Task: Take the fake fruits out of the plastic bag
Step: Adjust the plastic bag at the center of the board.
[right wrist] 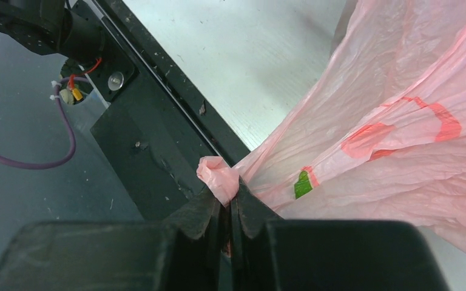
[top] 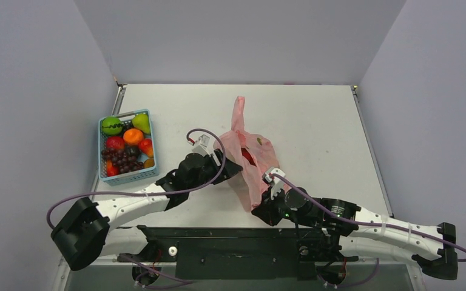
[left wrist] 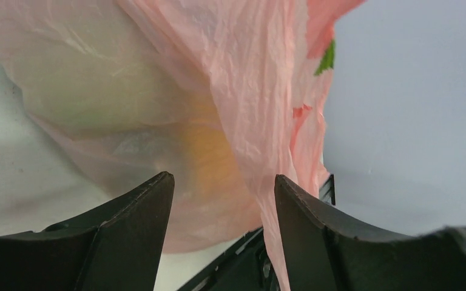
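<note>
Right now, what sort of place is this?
Probably a robot test cell: a white table boxed in by plain grey panels, the left arm and right arm bolted to a black base plate, with a fruit basket and plastic bag as props.

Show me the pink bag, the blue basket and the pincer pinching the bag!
Bag (top: 255,179): top view, on its crinkly middle.
Basket (top: 130,177): top view, on its near wall.
Right pincer (right wrist: 230,203): right wrist view, between its fingertips, shut on the bag.
</note>
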Controlling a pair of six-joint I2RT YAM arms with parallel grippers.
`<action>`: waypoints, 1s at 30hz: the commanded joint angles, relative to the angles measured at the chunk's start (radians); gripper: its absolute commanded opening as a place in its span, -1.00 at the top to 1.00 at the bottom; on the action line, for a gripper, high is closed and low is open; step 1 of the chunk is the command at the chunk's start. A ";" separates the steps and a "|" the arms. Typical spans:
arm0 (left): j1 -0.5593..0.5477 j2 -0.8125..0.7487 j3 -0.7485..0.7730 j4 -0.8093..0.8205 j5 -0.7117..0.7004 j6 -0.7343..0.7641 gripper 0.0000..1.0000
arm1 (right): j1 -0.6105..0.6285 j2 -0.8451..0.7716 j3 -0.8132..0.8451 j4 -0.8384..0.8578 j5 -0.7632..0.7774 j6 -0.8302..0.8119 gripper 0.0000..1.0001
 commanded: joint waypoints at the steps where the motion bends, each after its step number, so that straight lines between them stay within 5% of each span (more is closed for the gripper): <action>1: -0.026 0.078 0.059 0.226 -0.131 -0.040 -0.18 | 0.011 -0.014 -0.005 0.063 -0.002 0.014 0.94; 15: -0.071 0.226 0.061 0.473 -0.078 -0.029 -0.02 | 0.017 0.027 -0.054 0.145 0.012 0.089 0.85; 20: -0.065 0.236 0.071 0.467 -0.068 0.002 0.34 | 0.022 0.004 -0.035 0.105 0.117 0.107 0.38; 23: -0.067 0.226 0.077 0.415 -0.071 0.020 0.92 | 0.020 0.016 0.050 -0.070 0.313 0.165 -0.10; 30: -0.067 0.174 0.053 0.348 -0.070 0.041 1.00 | -0.001 0.135 0.369 -0.378 0.698 0.112 -0.38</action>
